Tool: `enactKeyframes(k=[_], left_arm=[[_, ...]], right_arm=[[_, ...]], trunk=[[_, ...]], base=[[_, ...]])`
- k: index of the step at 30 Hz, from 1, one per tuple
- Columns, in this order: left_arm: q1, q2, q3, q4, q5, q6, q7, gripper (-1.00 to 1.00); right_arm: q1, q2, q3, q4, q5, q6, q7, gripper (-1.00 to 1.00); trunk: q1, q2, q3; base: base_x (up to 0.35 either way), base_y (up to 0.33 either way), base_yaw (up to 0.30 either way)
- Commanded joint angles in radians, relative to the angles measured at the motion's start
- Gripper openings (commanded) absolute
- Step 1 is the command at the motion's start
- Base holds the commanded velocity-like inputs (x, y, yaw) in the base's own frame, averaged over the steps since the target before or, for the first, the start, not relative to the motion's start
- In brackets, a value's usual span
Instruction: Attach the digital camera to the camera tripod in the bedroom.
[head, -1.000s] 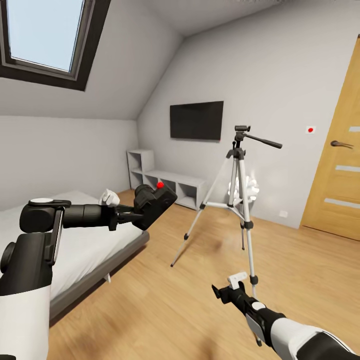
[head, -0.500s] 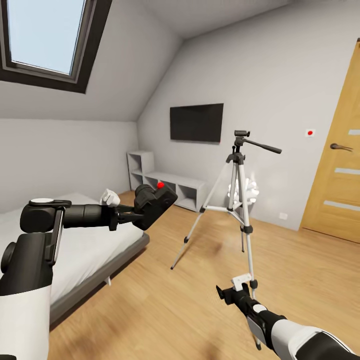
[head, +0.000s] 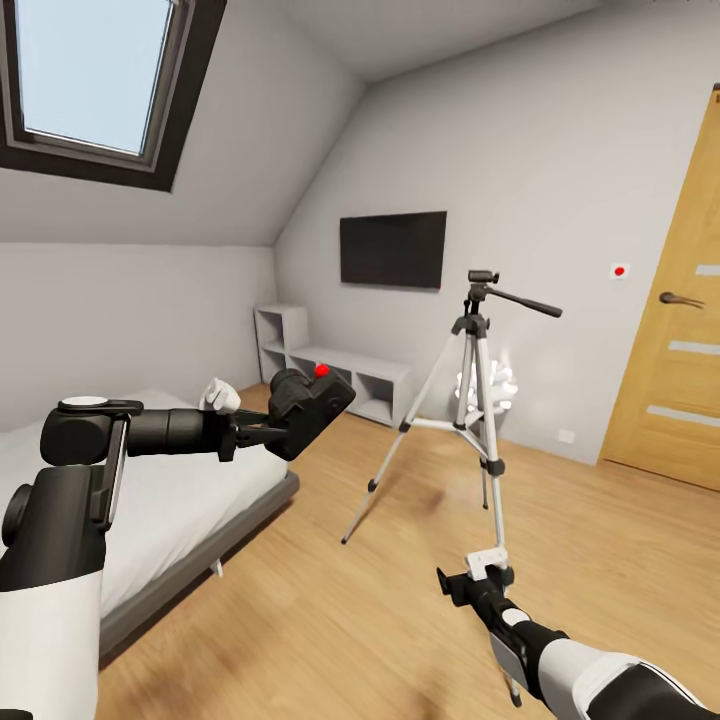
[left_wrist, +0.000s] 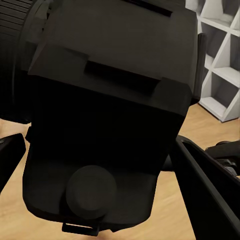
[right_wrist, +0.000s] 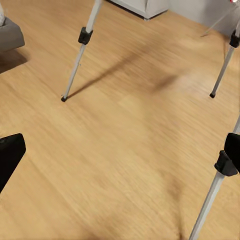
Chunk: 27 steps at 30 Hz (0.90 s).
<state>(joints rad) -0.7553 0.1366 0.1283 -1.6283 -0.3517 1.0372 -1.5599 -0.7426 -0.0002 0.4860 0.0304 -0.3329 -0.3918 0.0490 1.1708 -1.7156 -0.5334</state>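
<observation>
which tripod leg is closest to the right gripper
The leg that runs down toward the robot, ending just behind the right gripper. The other two legs splay away: one to the floor on the left, one behind.

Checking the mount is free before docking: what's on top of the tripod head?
Nothing sits on the camera tripod: its black head is bare, pan handle sticking out sideways. The digital camera is held in the left hand, apart from it.

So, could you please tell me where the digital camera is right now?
In the head view, the digital camera is held in the left tool, raised above the bed's foot corner, left of the camera tripod.
</observation>
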Motion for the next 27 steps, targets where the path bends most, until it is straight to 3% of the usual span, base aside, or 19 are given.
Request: enactKeyframes(k=[1, 5, 12, 27], left_arm=[[-0.001, 0.000, 0.001, -0.001, -0.010, 0.010, -0.011, -1.00], [-0.001, 0.000, 0.001, -0.001, -0.010, 0.010, -0.011, -1.00], [-0.001, 0.000, 0.001, -0.001, -0.010, 0.010, -0.011, -1.00], [-0.001, -0.002, -0.003, -0.001, -0.010, 0.010, -0.011, -1.00]], right_arm=[[-0.001, 0.015, 0.006, 0.004, -0.011, -0.006, 0.007, 1.00], [-0.001, 0.031, 0.006, 0.005, -0.010, -0.005, 0.011, 1.00], [-0.001, 0.043, 0.006, 0.009, -0.009, -0.004, 0.109, 1.00], [-0.001, 0.043, 0.006, 0.009, -0.009, -0.002, 0.125, 1.00]], trunk=[[-0.004, 0.007, 0.002], [-0.019, 0.035, 0.015], [-0.046, 0.084, 0.037], [-0.104, 0.189, 0.084]], base=[[0.000, 0.000, 0.000], [0.000, 0.000, 0.000], [0.000, 0.000, 0.000], [0.000, 0.000, 0.000]])
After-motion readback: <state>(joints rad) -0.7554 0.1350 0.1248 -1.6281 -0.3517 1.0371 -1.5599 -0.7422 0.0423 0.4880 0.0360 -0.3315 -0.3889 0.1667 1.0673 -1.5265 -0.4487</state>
